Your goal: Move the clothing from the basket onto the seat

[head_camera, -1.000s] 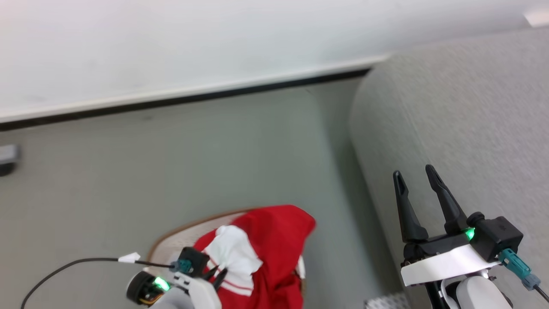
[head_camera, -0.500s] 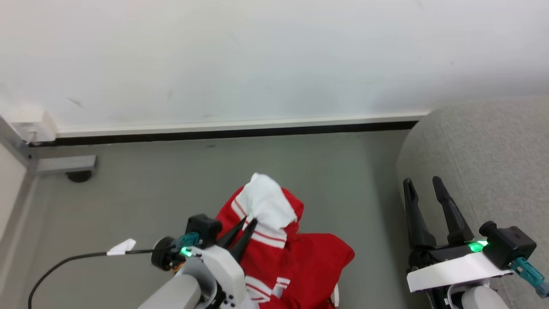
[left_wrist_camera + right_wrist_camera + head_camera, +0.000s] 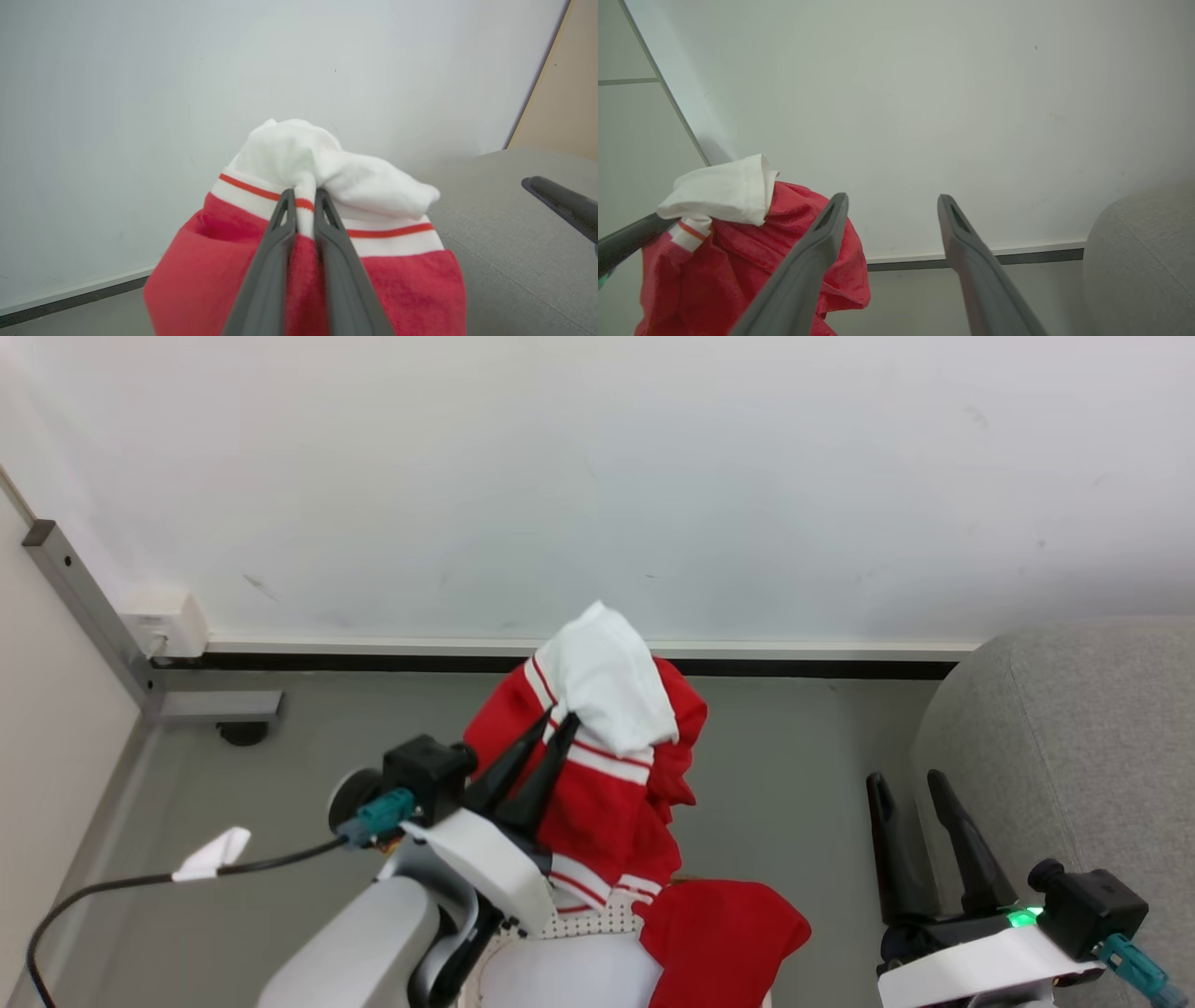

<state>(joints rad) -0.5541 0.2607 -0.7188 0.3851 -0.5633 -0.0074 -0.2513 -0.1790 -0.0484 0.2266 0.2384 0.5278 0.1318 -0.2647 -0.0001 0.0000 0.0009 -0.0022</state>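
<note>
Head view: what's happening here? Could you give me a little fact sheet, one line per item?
Left gripper: shut on the clothing, pinching its white-and-striped part
Clothing: hangs from the gripper, lower end at the basket
Right gripper: open, holding nothing, beside the seat
Seat: no clothing on the part shown
Floor: grey, meeting a white wall

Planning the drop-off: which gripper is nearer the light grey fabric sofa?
Right. The right gripper is open beside the light grey fabric sofa; the left gripper, clamping red white-striped clothing, is farther left.
</note>
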